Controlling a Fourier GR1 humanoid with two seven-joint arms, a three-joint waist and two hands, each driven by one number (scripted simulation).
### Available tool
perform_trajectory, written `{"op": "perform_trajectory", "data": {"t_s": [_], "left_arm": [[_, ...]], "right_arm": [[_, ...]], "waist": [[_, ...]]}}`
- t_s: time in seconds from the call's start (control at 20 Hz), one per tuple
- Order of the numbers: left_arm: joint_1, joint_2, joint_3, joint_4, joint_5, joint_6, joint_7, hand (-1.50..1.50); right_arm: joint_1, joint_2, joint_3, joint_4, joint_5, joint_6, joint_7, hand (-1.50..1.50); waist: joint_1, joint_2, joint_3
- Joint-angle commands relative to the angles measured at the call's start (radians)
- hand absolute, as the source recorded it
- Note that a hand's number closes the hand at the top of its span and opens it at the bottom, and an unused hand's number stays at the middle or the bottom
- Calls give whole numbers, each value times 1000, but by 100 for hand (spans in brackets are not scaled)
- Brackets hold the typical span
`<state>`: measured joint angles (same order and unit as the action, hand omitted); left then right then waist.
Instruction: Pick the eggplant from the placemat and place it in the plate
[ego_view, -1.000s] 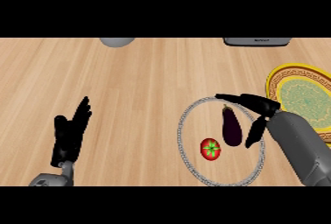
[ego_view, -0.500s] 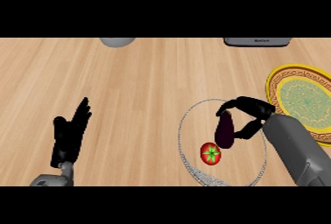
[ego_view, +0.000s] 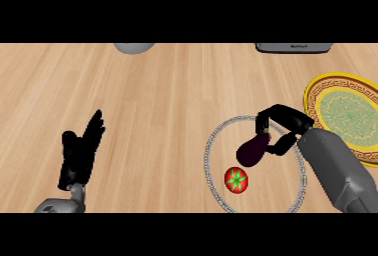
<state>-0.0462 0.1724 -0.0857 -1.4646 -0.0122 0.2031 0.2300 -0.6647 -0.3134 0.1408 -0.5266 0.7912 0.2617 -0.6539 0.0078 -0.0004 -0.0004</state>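
Eggplant (ego_view: 251, 151) clasped by curled right hand (ego_view: 284, 125); left hand (ego_view: 80, 152) flat; lettering (ego_view: 298, 46) unreadable.

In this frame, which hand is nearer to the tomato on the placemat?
Right. The right hand, curled round the eggplant, is just up and right of the tomato, over the placemat. The left hand rests open far to the tomato's left, off the placemat.

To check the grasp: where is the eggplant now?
In the head view, right of centre, the eggplant is held by the right robot hand over the placemat, just beyond the tomato and left of the plate.
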Motion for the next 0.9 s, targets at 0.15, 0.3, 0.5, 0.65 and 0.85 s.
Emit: {"op": "perform_trajectory", "data": {"t_s": [0.15, 0.3, 0.5, 0.65, 0.85], "left_arm": [[51, -8, 10, -5, 9, -5, -35, 0], [29, 14, 22, -10, 2, 0, 8, 0], [17, 5, 31, 14, -1, 8, -9, 0], [10, -18, 33, 47, -7, 24, -31, 0], [61, 13, 53, 6, 23, -13, -47, 0]], "right_arm": [[-16, -19, -131, -22, -21, -260, 214, 150], [-2, -23, -170, -53, 1, -408, 409, 150], [-29, -26, -167, -153, 52, -495, 598, 150], [40, -1, -167, -352, 33, -520, 647, 150], [64, -69, -213, -501, 70, -615, 757, 150]], "waist": [[1, -1, 0], [-19, -10, 0], [-24, -9, -1], [-53, -16, -2], [-47, -17, -2]]}}
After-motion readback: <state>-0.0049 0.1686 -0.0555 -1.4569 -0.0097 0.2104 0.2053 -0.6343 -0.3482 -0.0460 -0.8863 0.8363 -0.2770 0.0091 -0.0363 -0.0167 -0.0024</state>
